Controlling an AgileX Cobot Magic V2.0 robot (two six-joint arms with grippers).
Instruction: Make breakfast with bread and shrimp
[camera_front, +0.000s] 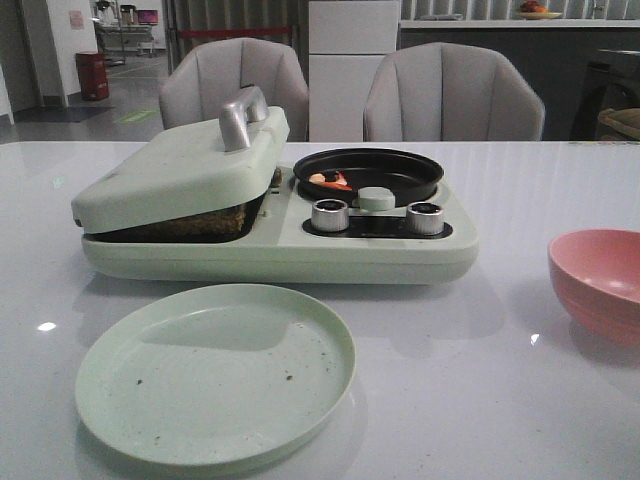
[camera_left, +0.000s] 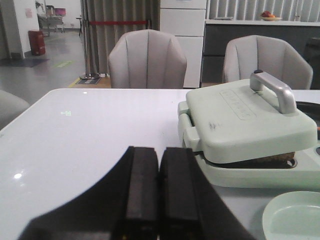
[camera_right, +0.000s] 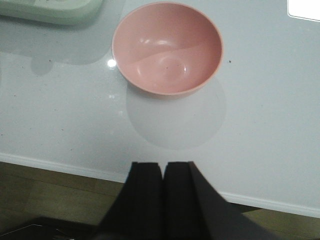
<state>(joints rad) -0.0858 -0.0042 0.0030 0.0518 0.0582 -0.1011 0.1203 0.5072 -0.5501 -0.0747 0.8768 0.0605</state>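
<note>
Now shrimp (camera_front: 331, 179) sits in the black pan (camera_front: 400, 168), and both pincers (camera_left: 159, 187) (camera_right: 162, 192) are pressed together.

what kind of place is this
Probably a showroom or lab mock-up of a dining area, not a home: a white table with padded chairs, a breakfast maker, and a barrier post on the open floor behind.

Shrimp (camera_front: 331, 179) in pan (camera_front: 400, 170), seemingly.

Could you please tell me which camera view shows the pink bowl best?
The right wrist view: it looks straight down into the pink bowl, showing the whole rim and empty inside. The front view catches only part of it, cut off at the picture's right edge. The left wrist view misses it.
</note>
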